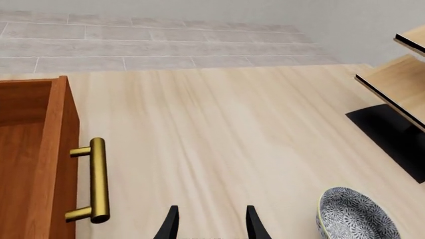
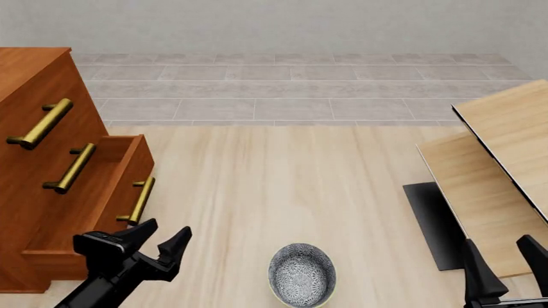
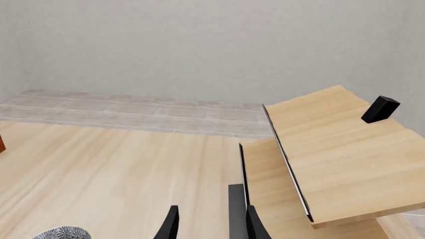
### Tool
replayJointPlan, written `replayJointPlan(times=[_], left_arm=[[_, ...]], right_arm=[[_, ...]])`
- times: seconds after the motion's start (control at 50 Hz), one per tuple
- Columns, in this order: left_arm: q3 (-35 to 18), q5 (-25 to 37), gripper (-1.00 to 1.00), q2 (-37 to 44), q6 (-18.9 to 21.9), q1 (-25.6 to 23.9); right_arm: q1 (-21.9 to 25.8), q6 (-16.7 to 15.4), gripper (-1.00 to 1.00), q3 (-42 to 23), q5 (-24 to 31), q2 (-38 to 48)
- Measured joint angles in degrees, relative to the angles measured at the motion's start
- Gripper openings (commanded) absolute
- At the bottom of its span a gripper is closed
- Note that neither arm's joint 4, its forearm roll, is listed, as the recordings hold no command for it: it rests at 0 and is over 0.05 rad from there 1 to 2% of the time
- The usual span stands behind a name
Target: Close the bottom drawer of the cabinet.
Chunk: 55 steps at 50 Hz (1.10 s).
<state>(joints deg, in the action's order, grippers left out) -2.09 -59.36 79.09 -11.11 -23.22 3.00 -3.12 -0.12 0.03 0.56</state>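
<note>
Sitting at the front view's left edge is the cabinet (image 2: 25, 83), a big reddish-brown chest, and its bottom drawer (image 2: 107, 176) is pulled out over the light wood table (image 2: 283, 186), so you can look down into the open box. The brass handle (image 2: 138, 201) on that drawer front faces toward the middle of the table, and the two drawers above look pushed in.

The left gripper (image 2: 158, 239) hangs just beside the drawer's front, a bit nearer the camera than the handle, not touching it as far as the front view shows. Its fingers are spread wide with nothing between them; the left wrist view shows the same gap (image 1: 210, 224), with the handle (image 1: 97, 180) off to one side.

A patterned bowl (image 2: 301, 274) sits on the table near that gripper. The right gripper (image 2: 507, 260) is well apart on the other side, over the pale wooden shelf unit (image 2: 496, 186), fingers parted and empty too
</note>
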Motion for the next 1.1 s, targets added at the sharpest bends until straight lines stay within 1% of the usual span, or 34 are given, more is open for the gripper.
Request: replayJointPlan(times=[0.26, 0.44, 0.74, 1.1], left_arm=[[-0.8, -4.8, 1.0, 7.9, -1.3, 1.9], [-1.5, -7.0, 1.0, 11.9, -0.9, 4.2], [-3.1, -8.0, 1.0, 16.1, 1.0, 9.0], [-4.7, -9.0, 1.0, 20.7, 2.4, 12.7]], right_arm=[[0.1, -0.1, 1.0, 0.0, 0.0, -0.1], [0.2, -0.2, 1.0, 0.0, 0.0, -0.1], [0.2, -0.3, 1.0, 0.0, 0.0, -0.1], [0.3, -0.4, 1.0, 0.0, 0.0, -0.1]])
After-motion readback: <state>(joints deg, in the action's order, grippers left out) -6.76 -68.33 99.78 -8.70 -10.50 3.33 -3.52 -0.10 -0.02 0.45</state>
